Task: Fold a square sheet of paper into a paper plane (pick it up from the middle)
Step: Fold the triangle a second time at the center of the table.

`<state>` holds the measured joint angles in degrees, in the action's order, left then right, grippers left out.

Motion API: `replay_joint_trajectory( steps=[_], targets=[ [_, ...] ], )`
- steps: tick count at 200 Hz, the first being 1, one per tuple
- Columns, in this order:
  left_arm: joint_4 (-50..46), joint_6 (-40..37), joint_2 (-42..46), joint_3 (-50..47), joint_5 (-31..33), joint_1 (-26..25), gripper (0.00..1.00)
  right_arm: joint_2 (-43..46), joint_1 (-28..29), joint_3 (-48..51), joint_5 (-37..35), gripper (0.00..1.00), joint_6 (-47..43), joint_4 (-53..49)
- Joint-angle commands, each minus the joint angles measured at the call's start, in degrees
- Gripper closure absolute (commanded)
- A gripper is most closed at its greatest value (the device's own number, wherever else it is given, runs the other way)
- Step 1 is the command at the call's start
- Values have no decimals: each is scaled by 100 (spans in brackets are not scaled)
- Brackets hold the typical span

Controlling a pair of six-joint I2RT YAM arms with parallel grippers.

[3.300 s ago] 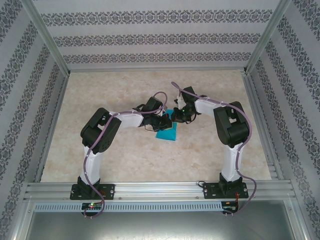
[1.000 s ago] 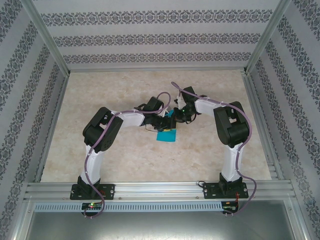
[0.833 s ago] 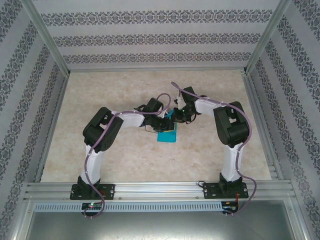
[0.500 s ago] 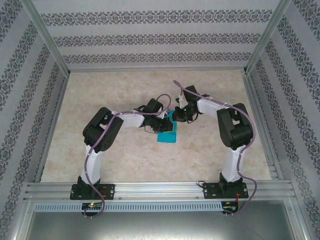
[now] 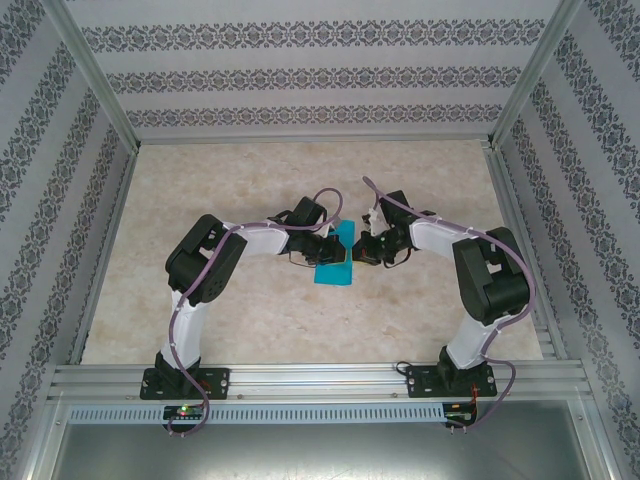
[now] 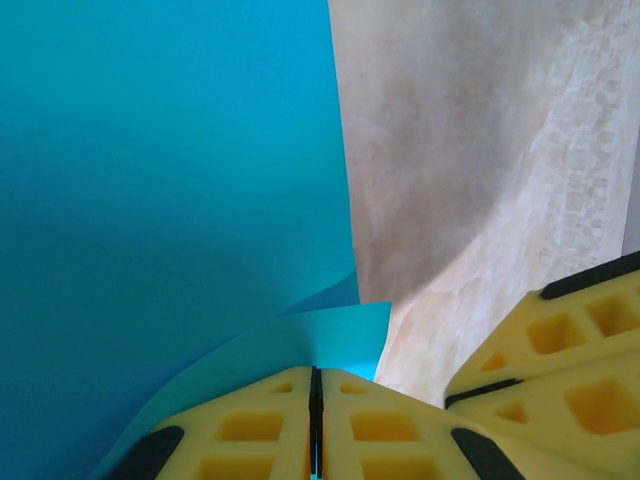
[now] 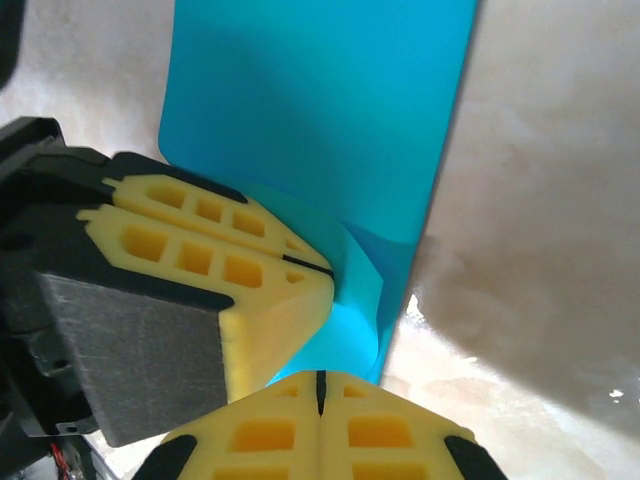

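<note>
The teal-blue sheet of paper (image 5: 335, 264) lies folded into a narrow strip at the middle of the table, between the two grippers. My left gripper (image 5: 325, 249) is at the strip's left edge. In the left wrist view its yellow fingers (image 6: 250, 430) are shut on a raised flap of the paper (image 6: 170, 180), and teal shows in the seam. My right gripper (image 5: 362, 249) is at the strip's right edge. Its fingers (image 7: 390, 430) are shut tip to tip beside the curled paper corner (image 7: 355, 300). The right gripper's fingers (image 6: 560, 340) hang over bare table, just off the paper.
The marble-patterned table (image 5: 240, 310) is walled by patterned panels and aluminium posts (image 5: 100, 90). A metal rail (image 5: 320, 380) carries both arm bases at the near edge. The two grippers nearly touch, with the left gripper's fingers (image 7: 200, 240) close against the right gripper's tips.
The right arm has swung its elbow out to the right, and its gripper came round from the paper's far end to its right side. The left gripper and paper barely moved.
</note>
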<state>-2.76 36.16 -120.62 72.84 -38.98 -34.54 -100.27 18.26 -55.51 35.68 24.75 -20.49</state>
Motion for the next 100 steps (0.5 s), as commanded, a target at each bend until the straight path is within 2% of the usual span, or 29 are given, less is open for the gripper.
replay_joint_trajectory(
  steps=[1,100],
  targets=[
    [-312,-162,-48,-138,330,-51,88,-101,73,80,212,100,192,388],
    [-182,-72,3,-135,204,-44,88,-663,81,-233,-56,100,-4,290]
  ],
)
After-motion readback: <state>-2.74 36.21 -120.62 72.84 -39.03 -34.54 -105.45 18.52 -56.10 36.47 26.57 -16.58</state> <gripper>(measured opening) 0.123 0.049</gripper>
